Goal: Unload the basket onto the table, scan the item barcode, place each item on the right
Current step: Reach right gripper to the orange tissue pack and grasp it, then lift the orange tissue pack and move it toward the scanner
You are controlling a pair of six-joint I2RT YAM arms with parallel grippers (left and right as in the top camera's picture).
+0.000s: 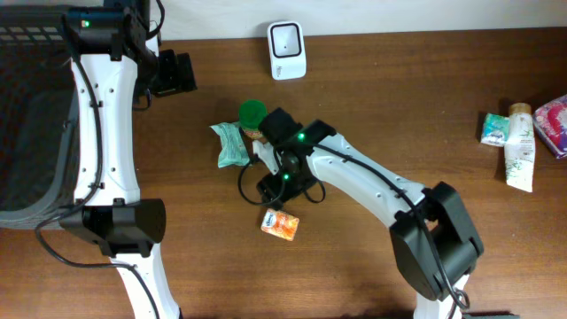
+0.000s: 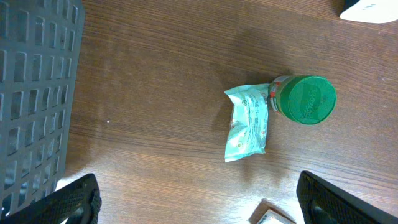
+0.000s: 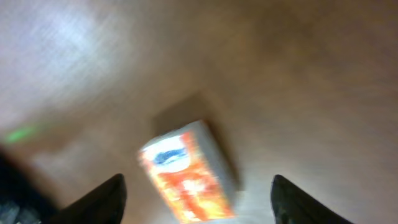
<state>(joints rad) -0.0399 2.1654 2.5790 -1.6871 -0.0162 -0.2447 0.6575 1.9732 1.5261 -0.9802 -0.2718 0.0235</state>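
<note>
Brown wooden desk [image 1: 399,97]: the orange carton [image 1: 280,224] lies flat and slantwise just under the right pincer [image 1: 273,190], whose jaws stand apart, empty; the left pincer [image 1: 184,73] is well away.

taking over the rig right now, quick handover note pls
Left gripper: open, empty, near the basket.
Right gripper: open, empty, above the orange box, which lies on the table, not held.
Pouch and jar lie touching, mid-table.
Scanner stands at the far edge, nothing in front of it.
Other items sit on the right.
Done: cannot tell what has been scanned.
Left: probably pick up an item and show its barcode to the scanner.
</note>
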